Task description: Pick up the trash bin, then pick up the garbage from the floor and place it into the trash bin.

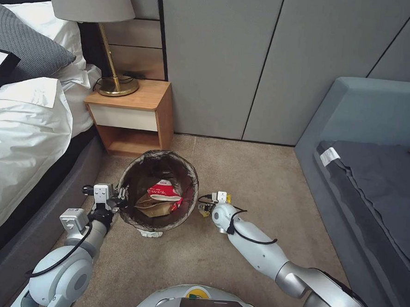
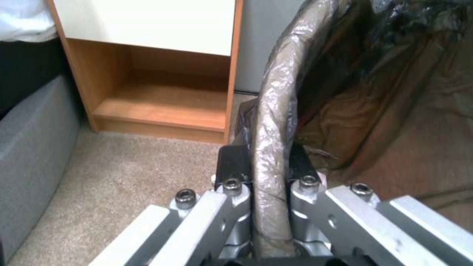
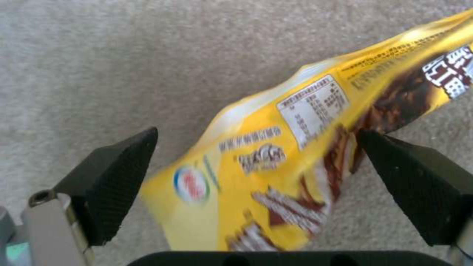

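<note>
The left gripper [image 2: 268,173] pinches the bag-lined rim of the trash bin [image 1: 132,177], which holds a red-and-white packet [image 1: 164,191] and a tan paper bag [image 1: 153,207]. Just beside the bin, the right gripper [image 3: 256,184] is low over the carpet [image 1: 240,183], fingers spread around a yellow wrapper [image 3: 276,147]. Behind stands a wooden nightstand [image 1: 133,116]

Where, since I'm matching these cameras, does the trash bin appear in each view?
Head view: the trash bin is centre-left on the carpet, with the left end effector at its left rim.
Left wrist view: its bag-lined rim runs up the middle, clamped between the fingers.
Right wrist view: a yellow wrapper lies between the open right end effector, over carpet.
Shared landmark: the wooden nightstand behind the bin, in the head and left wrist views.
</note>
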Tool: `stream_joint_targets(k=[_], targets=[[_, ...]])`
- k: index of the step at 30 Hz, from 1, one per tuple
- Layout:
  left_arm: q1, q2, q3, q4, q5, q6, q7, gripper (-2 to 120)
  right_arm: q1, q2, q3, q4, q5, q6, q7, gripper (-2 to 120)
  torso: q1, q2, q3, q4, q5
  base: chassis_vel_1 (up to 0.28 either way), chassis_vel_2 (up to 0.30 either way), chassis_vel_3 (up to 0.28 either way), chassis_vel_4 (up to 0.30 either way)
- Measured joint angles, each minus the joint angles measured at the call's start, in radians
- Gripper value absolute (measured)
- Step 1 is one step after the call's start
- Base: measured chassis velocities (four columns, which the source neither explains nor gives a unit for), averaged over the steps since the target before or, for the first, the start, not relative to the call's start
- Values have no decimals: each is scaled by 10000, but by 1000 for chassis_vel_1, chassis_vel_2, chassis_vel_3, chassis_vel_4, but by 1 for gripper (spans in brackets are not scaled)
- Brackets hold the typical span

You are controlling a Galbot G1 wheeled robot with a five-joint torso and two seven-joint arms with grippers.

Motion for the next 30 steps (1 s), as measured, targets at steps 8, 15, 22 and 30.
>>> stream_joint_targets(k=[8,15,22,30], targets=[[-10,0,-15,5,-12,-26,-3,4,96,133,69,-513,-261,8,-25,87,0,0,0,0,0,0,0,0,0],[-56,21,-16,26,-30,-31,-12,4,74,157,76,-575,-372,14,14,72,0,0,0,0,0,0,0,0,0],[-105,28,-15,36,-49,-33,-38,4,78,145,62,-528,-385,-2,85,49,0,0,0,0,0,0,0,0,0],[-204,66,17,57,-128,-33,-114,4,74,72,55,-346,-369,-47,157,21,0,1,0,0,0,0,0,0,0]])
